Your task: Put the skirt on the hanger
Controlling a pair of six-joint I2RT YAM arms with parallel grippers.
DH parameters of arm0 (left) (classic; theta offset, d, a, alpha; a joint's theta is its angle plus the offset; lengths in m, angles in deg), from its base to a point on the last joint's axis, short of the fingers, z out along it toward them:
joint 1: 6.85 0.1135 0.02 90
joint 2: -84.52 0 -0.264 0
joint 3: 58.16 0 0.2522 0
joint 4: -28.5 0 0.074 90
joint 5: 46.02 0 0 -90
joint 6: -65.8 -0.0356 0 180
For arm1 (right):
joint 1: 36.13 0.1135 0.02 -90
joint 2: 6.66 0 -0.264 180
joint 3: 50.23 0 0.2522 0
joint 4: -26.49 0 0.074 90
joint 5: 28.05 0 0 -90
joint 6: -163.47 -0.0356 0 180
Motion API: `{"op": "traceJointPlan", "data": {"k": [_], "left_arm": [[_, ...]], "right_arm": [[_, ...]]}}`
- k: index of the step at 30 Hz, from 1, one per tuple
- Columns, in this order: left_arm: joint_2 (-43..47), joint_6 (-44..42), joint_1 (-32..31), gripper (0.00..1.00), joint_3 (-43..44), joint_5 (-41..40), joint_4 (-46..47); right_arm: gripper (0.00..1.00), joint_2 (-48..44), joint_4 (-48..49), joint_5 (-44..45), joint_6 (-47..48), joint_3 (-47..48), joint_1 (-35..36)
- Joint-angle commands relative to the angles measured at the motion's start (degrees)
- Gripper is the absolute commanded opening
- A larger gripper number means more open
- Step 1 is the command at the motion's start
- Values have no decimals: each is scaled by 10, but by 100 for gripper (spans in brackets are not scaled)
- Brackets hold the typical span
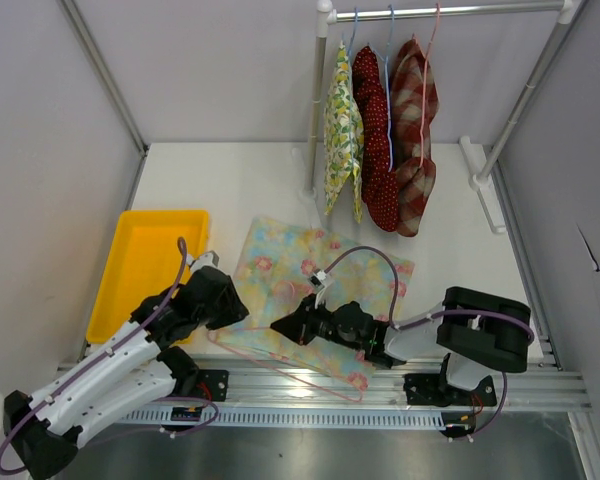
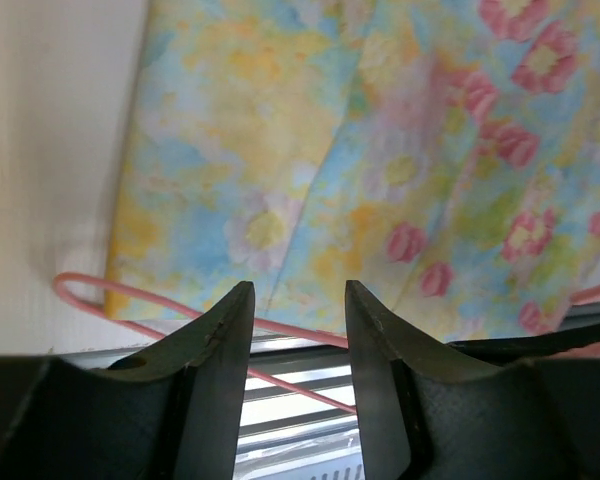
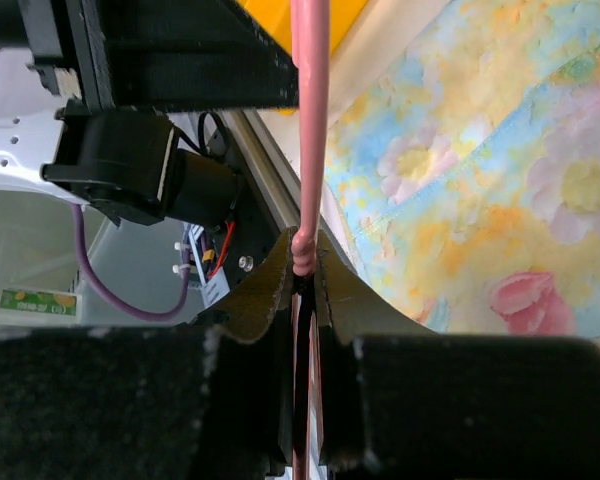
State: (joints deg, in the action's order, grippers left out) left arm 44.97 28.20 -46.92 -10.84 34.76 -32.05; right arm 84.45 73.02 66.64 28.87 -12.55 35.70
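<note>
Clamping the pink hanger [image 3: 310, 120], the right gripper [image 3: 303, 262] steadies it at the near edge of the skirt [image 1: 280, 262], which lies flat on the table [image 1: 230, 180]. The left gripper [image 2: 298, 310] hovers with jaws parted over that hem, apparently placed to lift fabric.

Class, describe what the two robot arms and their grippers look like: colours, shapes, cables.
The left arm has white shell links between bulky black joint housings, with a purple cable looping along it. The right arm is mostly black with a pale grey-white link and trails a second purple cable. The left gripper and right gripper each have two dark, tapered fingers.
</note>
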Motion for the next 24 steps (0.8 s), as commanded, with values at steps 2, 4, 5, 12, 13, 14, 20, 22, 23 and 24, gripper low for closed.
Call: {"op": "traceJointPlan", "data": {"k": [2,4,5,12,13,14,20,22,23,24], "left_arm": [[24,67,-24,48,-17,-53,-45],[17,92,-30,48,-21,-62,-55],[13,100,-42,48,-23,-66,-58],[-4,190,-91,44,-64,-92,-66],[-4,198,-94,43,-66,-93,-66],[-4,201,-94,43,-72,-94,-66],[-12,199,-97,48,-82,-94,-54],[-12,197,-101,52,-84,-92,-48],[-10,196,-103,53,-84,-93,-43],[-7,197,-104,55,-84,-94,-41]], "right_arm": [[0,19,69,11,-2,26,2],[0,30,72,15,-6,29,3],[0,35,71,19,-7,31,-1],[0,70,78,5,-12,44,-12],[0,74,86,7,-15,37,-11],[0,82,90,8,-18,33,-12],[0,96,106,19,-25,12,-27],[0,105,110,23,-24,11,-30],[0,108,112,23,-24,11,-31],[0,112,119,22,-23,11,-32]]}}
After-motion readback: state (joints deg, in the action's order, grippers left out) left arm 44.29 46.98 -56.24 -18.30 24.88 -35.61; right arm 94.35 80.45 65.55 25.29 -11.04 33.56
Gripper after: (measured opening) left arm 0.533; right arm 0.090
